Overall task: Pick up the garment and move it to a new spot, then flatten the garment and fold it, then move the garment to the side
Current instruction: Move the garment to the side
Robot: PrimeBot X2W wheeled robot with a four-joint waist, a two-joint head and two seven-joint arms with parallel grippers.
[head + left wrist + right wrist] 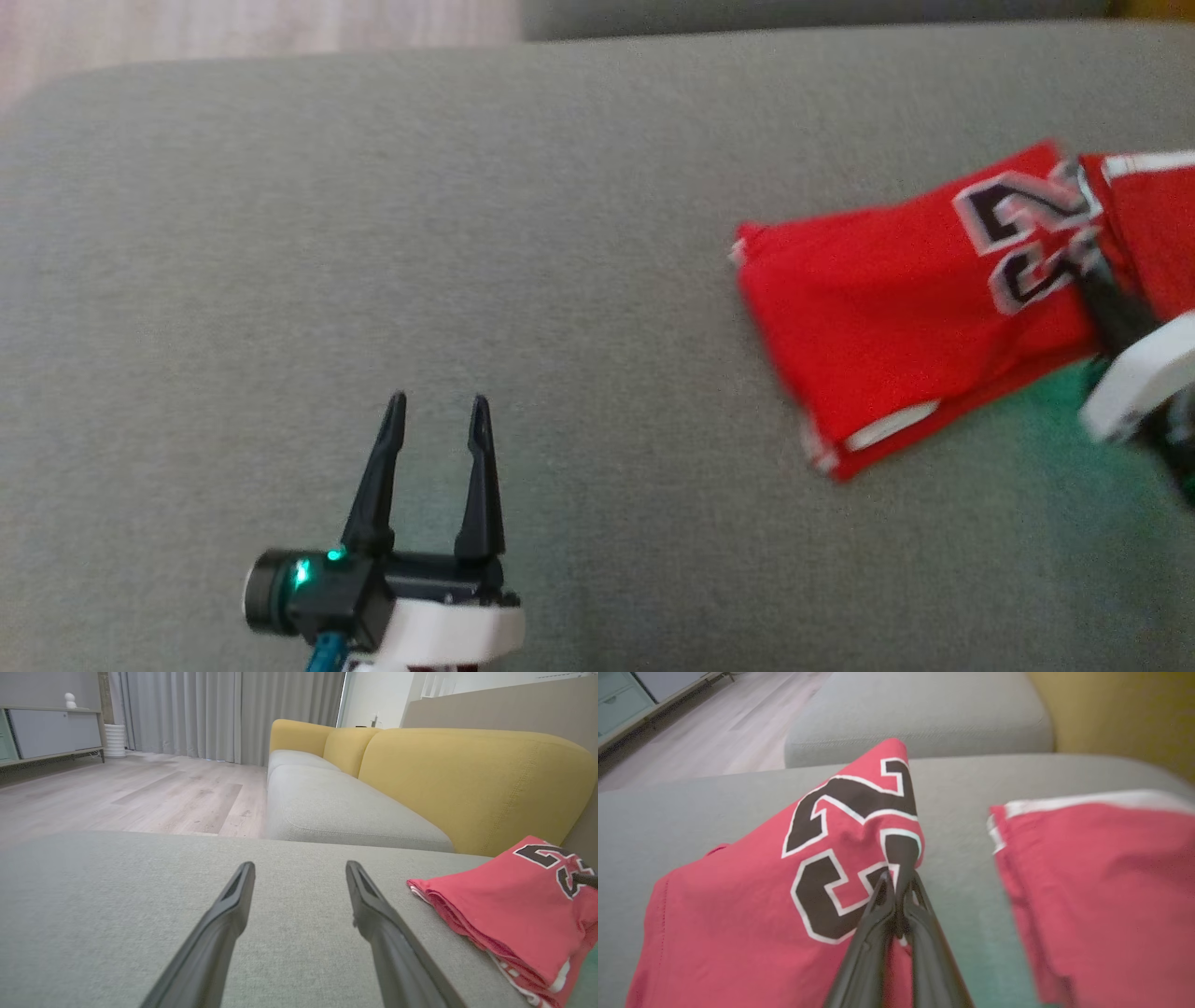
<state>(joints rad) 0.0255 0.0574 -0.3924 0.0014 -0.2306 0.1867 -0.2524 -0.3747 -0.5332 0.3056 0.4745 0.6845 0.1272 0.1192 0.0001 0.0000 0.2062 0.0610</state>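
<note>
The garment (887,308) is a red jersey with black, white-edged numbers, lying folded on the grey cushion (373,233) at the right. My right gripper (1090,247) is shut on a pinch of its cloth beside the numbers. In the right wrist view the right gripper (896,877) has its two fingers pressed together on a raised fold of the jersey (738,905). My left gripper (439,401) stands open over bare cushion at the lower left, well apart from the jersey. In the left wrist view the left gripper (300,865) holds nothing, and the jersey (514,905) lies to its right.
Another red piece with white trim (1101,882) lies right of my right gripper; I cannot tell whether it belongs to the same jersey. A yellow backrest (467,774) rises behind the cushion. Wooden floor (117,793) and a low cabinet (46,732) lie beyond the cushion's edge.
</note>
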